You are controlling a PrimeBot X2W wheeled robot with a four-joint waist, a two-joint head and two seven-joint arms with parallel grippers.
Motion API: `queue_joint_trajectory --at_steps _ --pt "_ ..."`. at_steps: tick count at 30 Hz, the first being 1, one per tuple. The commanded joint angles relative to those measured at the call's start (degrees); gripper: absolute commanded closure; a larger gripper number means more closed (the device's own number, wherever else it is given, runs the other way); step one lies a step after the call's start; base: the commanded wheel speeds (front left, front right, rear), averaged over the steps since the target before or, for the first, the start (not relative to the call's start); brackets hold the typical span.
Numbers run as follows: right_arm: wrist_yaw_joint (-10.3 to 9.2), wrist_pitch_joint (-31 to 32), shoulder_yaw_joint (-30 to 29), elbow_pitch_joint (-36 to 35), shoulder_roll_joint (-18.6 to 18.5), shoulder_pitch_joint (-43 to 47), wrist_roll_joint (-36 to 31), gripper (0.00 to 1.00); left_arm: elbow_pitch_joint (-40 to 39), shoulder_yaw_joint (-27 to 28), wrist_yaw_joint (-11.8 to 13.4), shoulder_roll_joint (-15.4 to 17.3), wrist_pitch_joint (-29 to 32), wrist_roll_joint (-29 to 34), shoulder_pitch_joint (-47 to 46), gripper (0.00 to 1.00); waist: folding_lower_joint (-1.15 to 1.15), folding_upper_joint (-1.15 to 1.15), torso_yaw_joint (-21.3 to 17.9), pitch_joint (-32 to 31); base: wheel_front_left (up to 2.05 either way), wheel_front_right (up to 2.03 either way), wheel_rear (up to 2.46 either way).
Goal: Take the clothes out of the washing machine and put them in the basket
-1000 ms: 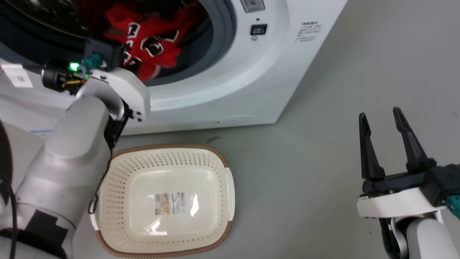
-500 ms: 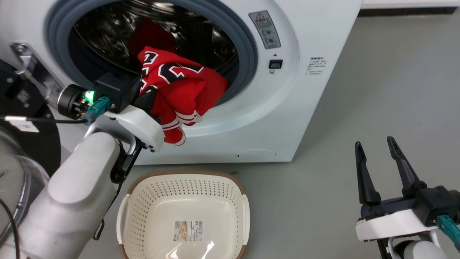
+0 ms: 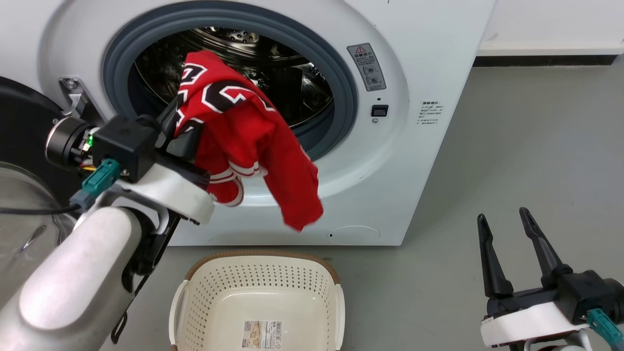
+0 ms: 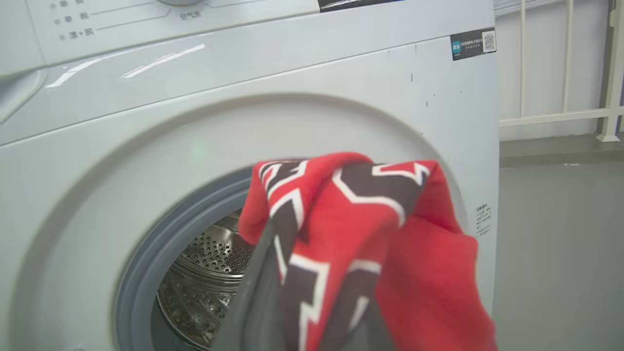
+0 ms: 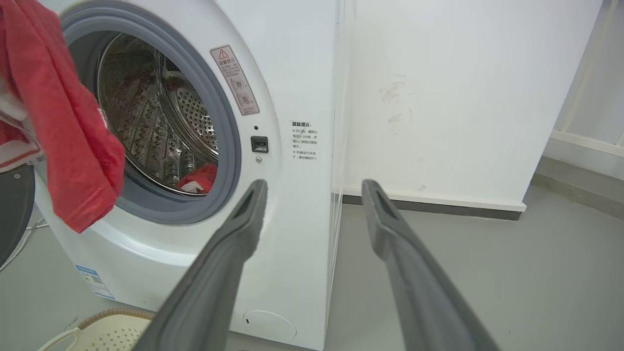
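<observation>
While around jersey [image 3: 253,141], left gripper [image 3: 180,127] aloft.

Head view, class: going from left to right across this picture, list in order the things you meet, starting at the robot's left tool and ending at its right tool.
left tool → red jersey hanging from it → warning sticker → black latch slot → small printed label → right tool

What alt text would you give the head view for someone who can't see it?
The left pincer holds a red jersey dangling in front of the open washing machine. A cream basket sits before the machine, below the jersey, and the right pincer is open at lower right.
</observation>
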Motion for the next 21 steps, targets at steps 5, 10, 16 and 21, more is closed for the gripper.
queue_joint_trajectory --at_steps 5,10,16,21 --pt "-0.04 -0.1 0.2 -0.5 0.1 0.9 0.5 0.0 -5.4 0.5 2.1 2.3 1.5 0.1 3.2 1.0 0.01 0.0 -0.1 -0.5 0.0 0.0 0.0" --pt "-0.04 -0.1 0.2 -0.9 0.1 0.8 0.7 0.0 -7.7 0.2 3.2 3.3 2.2 -0.4 5.7 1.0 0.01 0.0 -0.3 0.0 0.0 0.0 0.0" --pt "-0.04 -0.1 0.1 -1.4 0.1 -0.2 0.8 0.0 -9.0 -0.8 4.0 3.8 2.3 -1.1 9.6 1.0 0.01 0.0 -0.6 1.6 0.0 0.0 0.0" --pt "-0.04 -0.1 -0.1 -1.7 0.1 -1.2 0.5 0.0 -8.0 -2.2 4.2 3.7 1.9 -1.6 13.4 1.0 0.01 0.0 -0.8 4.0 0.0 0.0 0.0"
